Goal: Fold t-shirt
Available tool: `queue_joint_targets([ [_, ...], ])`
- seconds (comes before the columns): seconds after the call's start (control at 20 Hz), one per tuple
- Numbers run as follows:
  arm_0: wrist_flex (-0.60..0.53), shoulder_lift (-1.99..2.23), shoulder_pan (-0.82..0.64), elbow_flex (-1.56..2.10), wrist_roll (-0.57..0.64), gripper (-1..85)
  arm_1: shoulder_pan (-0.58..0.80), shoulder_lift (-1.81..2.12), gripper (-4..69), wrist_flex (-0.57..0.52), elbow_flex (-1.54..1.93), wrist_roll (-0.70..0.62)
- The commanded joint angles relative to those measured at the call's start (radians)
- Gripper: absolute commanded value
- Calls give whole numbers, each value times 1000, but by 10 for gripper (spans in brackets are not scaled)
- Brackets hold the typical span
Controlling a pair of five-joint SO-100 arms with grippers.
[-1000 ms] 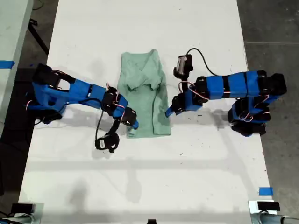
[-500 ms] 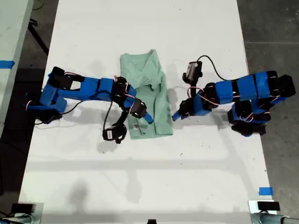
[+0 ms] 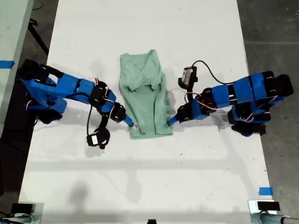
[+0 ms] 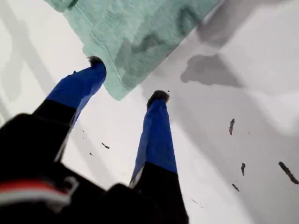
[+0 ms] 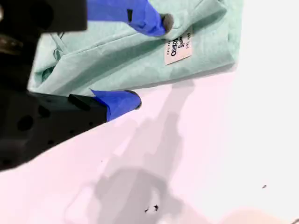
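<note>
We see a pale mint-green t-shirt (image 3: 145, 100) lying on a white table (image 3: 140, 177), folded into a long narrow strip with its collar end away from both sets of fingers. Two blue arms reach in, one from each side, to the strip's hem end.

Our first gripper (image 4: 127, 78) comes from the exterior view's right (image 3: 170, 120). Its fingers (image 4: 156, 126) are spread apart, with a hem corner of the t-shirt (image 4: 135, 32) lying between the tips. Nothing is pinched.

Our second gripper (image 5: 149, 59) comes from the exterior view's left (image 3: 132, 124). Its fingers (image 5: 140, 14) are also spread and straddle the shirt's side edge. One tip sits over the fabric just beside a small white label (image 5: 178, 47), and the other is over bare table just beside the cloth.
</note>
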Motion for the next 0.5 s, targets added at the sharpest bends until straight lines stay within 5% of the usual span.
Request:
queue_joint_targets([
  [0.0, -91, -29, 38, -17, -35, 306, 0, -66, 255, -9, -140, -28],
  [0.45, -61, -318, 3, -245, -57, 307, 12, -313, 268, 9, -316, -55],
])
